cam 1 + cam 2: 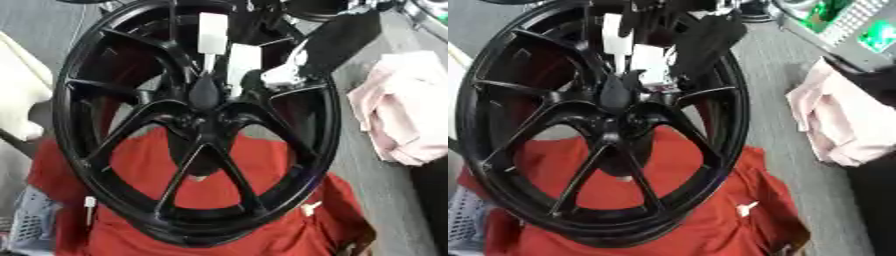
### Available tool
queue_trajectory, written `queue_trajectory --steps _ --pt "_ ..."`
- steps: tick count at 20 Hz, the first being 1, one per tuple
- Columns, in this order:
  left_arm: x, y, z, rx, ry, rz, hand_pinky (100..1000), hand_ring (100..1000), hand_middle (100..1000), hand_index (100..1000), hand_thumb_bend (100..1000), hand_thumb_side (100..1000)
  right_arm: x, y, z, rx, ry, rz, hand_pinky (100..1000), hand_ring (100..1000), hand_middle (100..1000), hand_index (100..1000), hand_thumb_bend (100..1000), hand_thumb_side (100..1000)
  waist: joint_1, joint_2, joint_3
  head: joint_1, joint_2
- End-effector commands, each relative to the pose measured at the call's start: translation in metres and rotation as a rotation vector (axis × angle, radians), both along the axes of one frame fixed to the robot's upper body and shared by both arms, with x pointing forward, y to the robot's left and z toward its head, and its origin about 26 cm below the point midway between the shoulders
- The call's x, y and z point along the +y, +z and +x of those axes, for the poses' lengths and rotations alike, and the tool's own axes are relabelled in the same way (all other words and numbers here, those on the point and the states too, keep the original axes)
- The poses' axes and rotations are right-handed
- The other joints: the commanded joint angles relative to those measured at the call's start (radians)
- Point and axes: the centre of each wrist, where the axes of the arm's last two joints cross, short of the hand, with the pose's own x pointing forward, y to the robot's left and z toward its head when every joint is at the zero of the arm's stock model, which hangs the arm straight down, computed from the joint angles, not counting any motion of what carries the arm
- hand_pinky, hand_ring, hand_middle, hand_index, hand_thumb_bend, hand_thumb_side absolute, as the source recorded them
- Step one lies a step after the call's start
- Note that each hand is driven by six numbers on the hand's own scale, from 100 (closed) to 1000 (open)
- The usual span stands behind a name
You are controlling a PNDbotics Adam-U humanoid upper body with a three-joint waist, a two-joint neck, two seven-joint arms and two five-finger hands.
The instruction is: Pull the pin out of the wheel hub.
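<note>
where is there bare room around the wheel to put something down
The gray floor strip between the black wheel and the pink cloth is bare. Another gray patch lies upper left of the rim. Around the hub it is crowded by the hand and white pieces. The red cloth covers the near side.

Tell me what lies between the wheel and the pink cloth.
Nothing: a bare strip of grey surface separates the wheel from the pink cloth, clearest in the right eye view.
</note>
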Motion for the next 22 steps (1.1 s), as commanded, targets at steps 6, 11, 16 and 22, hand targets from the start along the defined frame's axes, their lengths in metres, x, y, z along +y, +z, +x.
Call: queue_trajectory --steps 6,11,16,22 --pt "-0.001 0.009 -0.003 -0.032 -0.012 0.009 829 711 623 850 100 802 -0.008 0.006 -0.003 -0.016 -0.059 -0.026 828 871 748 849 387 564 0.001 -0.004 0.005 -0.002 -0.013" --pt "-0.001 0.010 -0.002 -0.034 -0.014 0.009 829 711 623 850 100 803 -0.010 0.003 -0.002 -0.015 -0.079 -0.024 824 863 740 837 384 557 0.001 0.001 0.010 -0.005 -0.017" --pt "-0.001 0.009 -0.003 -0.032 -0.013 0.008 830 711 623 850 100 805 -0.012 0.007 -0.002 -0.041 -0.086 0.003 828 871 744 842 380 532 0.001 0.004 0.010 -0.007 -0.020" --pt "-0.001 0.009 -0.003 -0.031 -0.014 0.009 830 711 622 850 100 807 -0.019 0.013 -0.004 -0.136 -0.114 0.009 849 906 779 866 413 499 0.001 0.008 0.009 -0.008 -0.024"
